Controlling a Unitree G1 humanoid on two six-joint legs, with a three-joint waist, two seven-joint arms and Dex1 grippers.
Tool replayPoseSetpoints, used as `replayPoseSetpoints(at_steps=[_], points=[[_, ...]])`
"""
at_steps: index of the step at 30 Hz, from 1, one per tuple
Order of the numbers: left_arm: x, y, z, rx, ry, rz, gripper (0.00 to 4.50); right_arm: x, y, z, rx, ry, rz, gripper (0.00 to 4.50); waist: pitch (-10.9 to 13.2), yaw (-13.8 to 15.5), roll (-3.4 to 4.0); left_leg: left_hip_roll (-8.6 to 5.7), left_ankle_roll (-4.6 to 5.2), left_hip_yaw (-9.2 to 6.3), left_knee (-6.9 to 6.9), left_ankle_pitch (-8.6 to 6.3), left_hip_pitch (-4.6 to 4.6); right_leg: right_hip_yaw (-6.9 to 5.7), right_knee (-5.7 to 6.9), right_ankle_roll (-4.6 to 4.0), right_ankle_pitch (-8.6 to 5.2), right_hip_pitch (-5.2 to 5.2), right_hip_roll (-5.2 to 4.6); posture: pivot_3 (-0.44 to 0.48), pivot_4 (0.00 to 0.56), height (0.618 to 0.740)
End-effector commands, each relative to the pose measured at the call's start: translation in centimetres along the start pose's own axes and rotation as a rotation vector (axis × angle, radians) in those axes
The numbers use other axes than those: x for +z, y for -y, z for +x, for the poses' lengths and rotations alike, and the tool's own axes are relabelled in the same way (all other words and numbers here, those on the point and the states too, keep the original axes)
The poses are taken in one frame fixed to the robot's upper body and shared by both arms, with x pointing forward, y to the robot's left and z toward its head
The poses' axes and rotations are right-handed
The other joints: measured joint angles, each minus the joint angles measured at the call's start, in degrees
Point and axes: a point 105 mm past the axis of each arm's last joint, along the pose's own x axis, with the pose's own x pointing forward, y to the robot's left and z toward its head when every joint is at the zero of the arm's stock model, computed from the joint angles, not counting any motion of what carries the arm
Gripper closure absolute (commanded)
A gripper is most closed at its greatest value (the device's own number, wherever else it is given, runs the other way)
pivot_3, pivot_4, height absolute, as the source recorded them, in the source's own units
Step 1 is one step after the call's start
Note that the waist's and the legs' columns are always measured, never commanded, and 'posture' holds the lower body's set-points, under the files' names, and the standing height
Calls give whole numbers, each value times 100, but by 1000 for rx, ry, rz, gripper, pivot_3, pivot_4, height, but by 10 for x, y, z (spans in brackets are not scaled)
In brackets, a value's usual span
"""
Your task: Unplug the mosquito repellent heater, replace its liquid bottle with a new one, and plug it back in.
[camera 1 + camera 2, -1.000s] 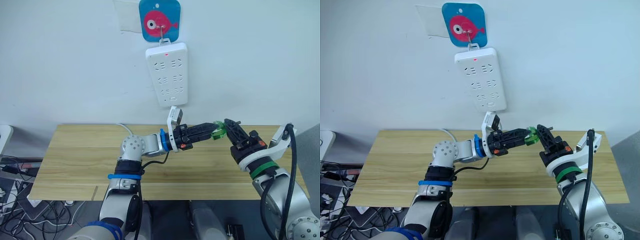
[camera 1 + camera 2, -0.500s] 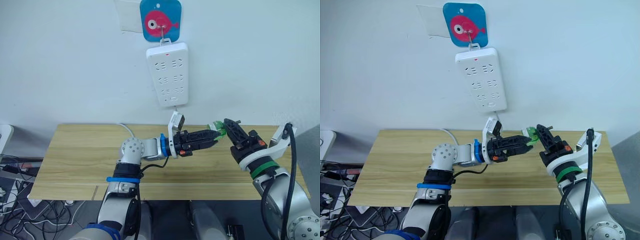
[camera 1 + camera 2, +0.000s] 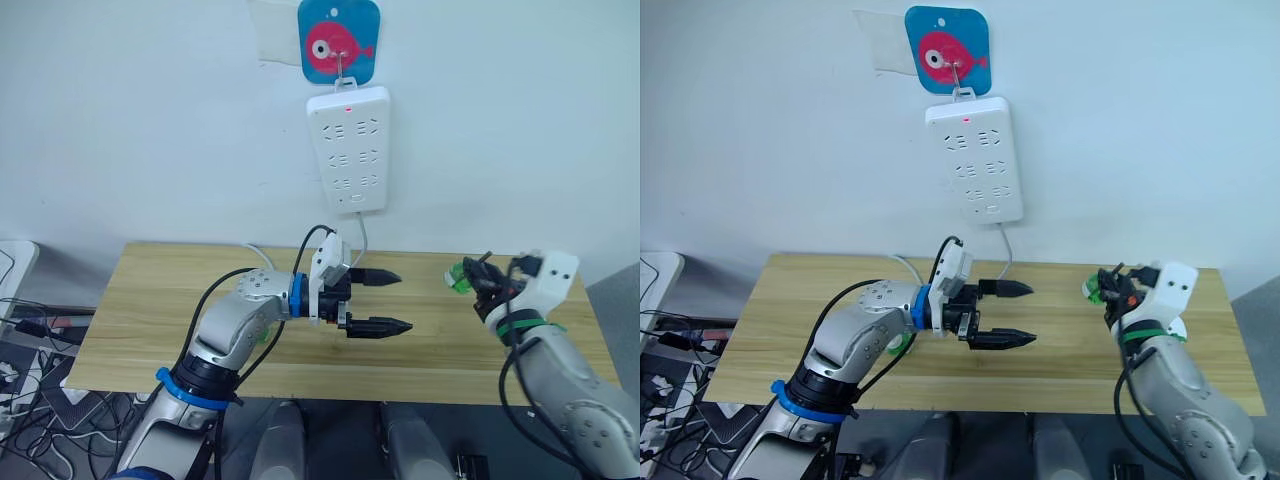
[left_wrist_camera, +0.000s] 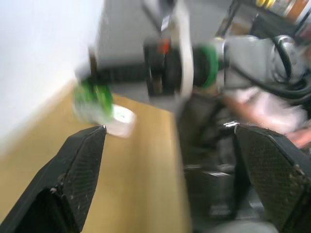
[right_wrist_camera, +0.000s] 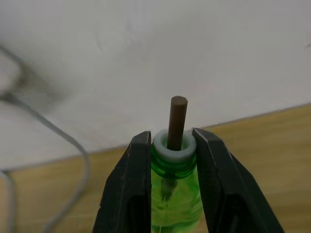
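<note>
The right gripper (image 5: 170, 160) is clamped on the neck of the green liquid bottle (image 5: 175, 194), brown wick (image 5: 177, 121) poking up, held above the wooden table's (image 3: 150, 300) far right end. The left gripper (image 3: 385, 300) hangs wide open and empty over mid-table — the mosquito repellent heater (image 4: 119, 121) looks to be the blurred white shape lying just behind the bottle. The risk: pinched only at the neck, the bottle could swing or slip — and bend that wick.
</note>
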Motion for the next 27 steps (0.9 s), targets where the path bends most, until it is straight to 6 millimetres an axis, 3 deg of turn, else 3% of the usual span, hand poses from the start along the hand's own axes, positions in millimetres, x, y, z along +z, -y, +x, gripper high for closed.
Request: replayPoseSetpoints(at_steps=[1, 8, 14, 24, 27], points=[[-3, 9, -2, -13, 8, 147, 0, -14, 12, 5, -46, 79, -168, 3636, 5, 6, 0, -1, 1, 1, 1, -1, 0, 0, -4, 0, 0, 2, -1, 112, 315, 740], [-22, 6, -17, 25, -62, 140, 0, -42, 24, 21, -88, 118, -175, 3636, 51, 10, 2, -1, 11, -3, 4, -6, 2, -2, 8, 0, 1, 5, -2, 135, 334, 740], [-22, 6, -16, 27, -69, 130, 0, -43, 34, 29, -123, 156, -210, 3636, 77, 16, 6, -3, 13, -6, 3, -7, 3, -5, 7, 3, 2, 7, -3, 138, 337, 740], [-23, 0, -16, 93, -77, 148, 0, -71, 43, 33, -106, 92, -203, 3636, 80, 11, 8, -2, 13, -4, 2, -7, 12, -2, 8, 3, 2, 14, -3, 130, 335, 740], [-23, -1, -16, 91, -83, 154, 0, -73, 46, 32, -111, 85, -211, 2569, 81, 12, 9, -2, 13, -5, 1, -7, 17, -3, 8, 3, 2, 18, -3, 124, 334, 740]])
